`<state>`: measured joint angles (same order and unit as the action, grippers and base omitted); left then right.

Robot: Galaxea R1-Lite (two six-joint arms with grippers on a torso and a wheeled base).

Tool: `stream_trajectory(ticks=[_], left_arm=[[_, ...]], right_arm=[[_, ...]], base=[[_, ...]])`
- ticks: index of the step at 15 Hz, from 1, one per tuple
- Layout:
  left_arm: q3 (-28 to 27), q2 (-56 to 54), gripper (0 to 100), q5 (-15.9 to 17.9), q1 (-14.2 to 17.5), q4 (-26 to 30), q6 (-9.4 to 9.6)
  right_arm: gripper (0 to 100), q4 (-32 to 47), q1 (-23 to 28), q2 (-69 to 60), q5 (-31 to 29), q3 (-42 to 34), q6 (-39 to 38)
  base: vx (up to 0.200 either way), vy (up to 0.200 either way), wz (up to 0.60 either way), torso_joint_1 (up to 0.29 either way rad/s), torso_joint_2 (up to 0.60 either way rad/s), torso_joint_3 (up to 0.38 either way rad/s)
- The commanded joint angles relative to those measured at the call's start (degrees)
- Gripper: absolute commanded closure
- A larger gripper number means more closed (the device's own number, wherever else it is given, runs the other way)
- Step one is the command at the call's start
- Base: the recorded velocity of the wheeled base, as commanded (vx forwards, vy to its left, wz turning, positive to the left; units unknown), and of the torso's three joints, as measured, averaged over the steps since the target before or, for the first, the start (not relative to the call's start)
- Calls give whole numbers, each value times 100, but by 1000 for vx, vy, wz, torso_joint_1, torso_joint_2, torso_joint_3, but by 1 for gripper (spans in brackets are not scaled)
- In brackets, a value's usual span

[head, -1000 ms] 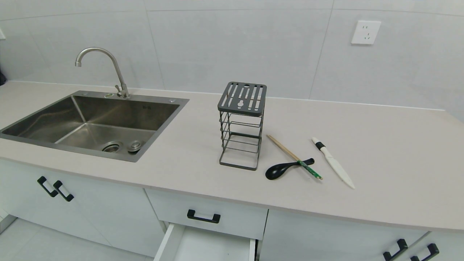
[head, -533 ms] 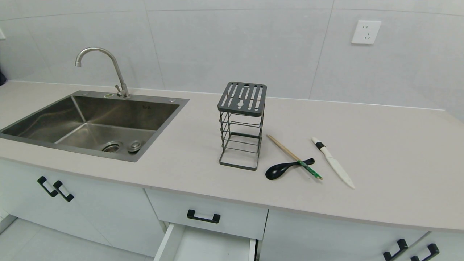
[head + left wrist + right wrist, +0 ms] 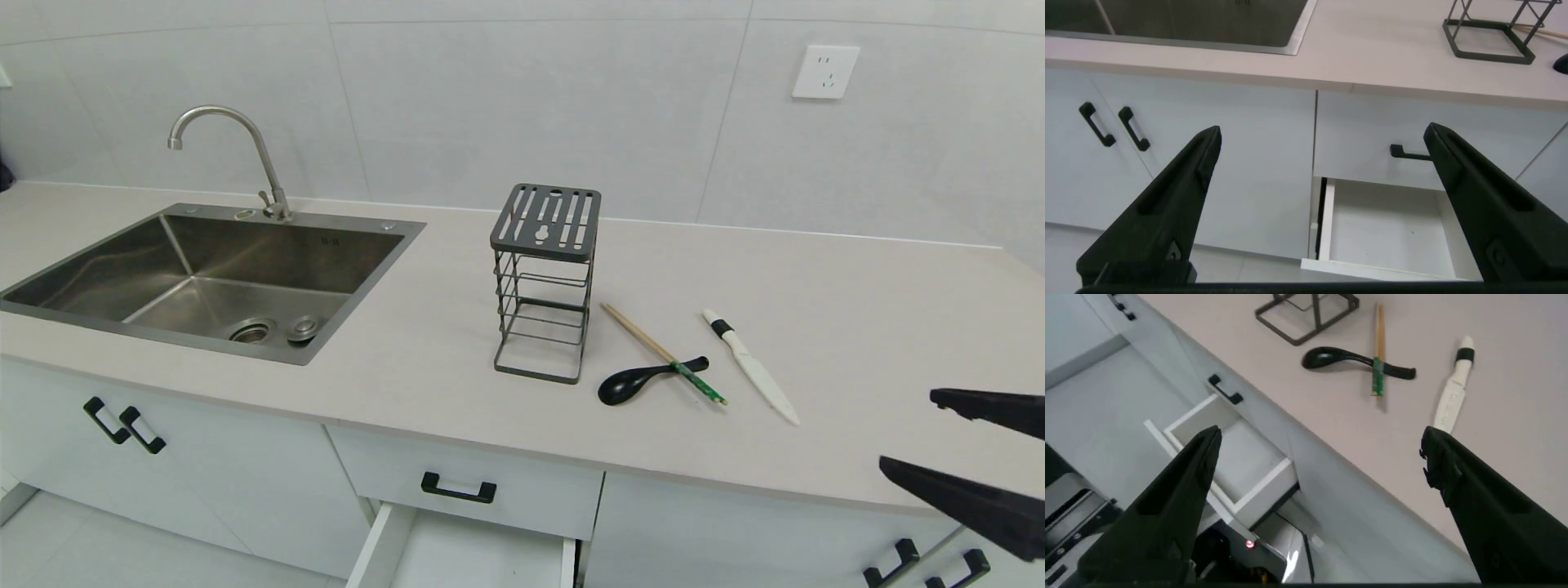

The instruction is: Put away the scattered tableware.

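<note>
Black and spread wide, the right fingers (image 3: pixel 967 496) grip nothing and hang near the front edge of the pale surface (image 3: pixel 857 310). Nearest to them, just beyond their tips, a white knife (image 3: pixel 753 369) lies flat, with a black band on its handle. Farther from these fingers, wooden chopsticks (image 3: pixel 661 353) with green ends lie across the handle of a black spoon (image 3: pixel 641 382), touching it. The knife lies apart from both. Farthest from the right fingers stands a dark wire cutlery rack (image 3: pixel 543 282), upright with a slotted top, just beside the chopsticks and the spoon's bowl.

The left fingers (image 3: pixel 1167 212) are likewise wide apart and hold nothing, low before the white cabinet fronts. Through the gap between them an open drawer (image 3: pixel 1388 220) shows, and the steel sink (image 3: pixel 269 253) lies well beyond them.
</note>
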<state>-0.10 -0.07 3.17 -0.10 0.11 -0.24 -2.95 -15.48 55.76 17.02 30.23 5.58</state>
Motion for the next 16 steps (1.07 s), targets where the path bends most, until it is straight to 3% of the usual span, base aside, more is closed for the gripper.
stream_trajectory(ticks=[1,4,8,14,16], left_arm=[[1,7,0,-1,1,-2,-2],[1,7,0,-1,1,-2,-2],[10,7,0,-1,1,-2,-2],[1,7,0,-1,1,-2,-2],[1,7,0,-1,1,-2,-2]], right_arm=[[0,-30,-456,875,-357,598,-5],[0,-21,-763,1367,-638,659,31],[0,-197,-755,2044,-876,774,110],[0,-751,-746,2993,-981,659,74],[0,-1340,-781,3547,-1007,686,101]], base=[[0,0,0,0,0,0],[0,0,0,0,0,0],[0,0,0,0,0,0],[0,0,0,0,0,0],[0,0,0,0,0,0]])
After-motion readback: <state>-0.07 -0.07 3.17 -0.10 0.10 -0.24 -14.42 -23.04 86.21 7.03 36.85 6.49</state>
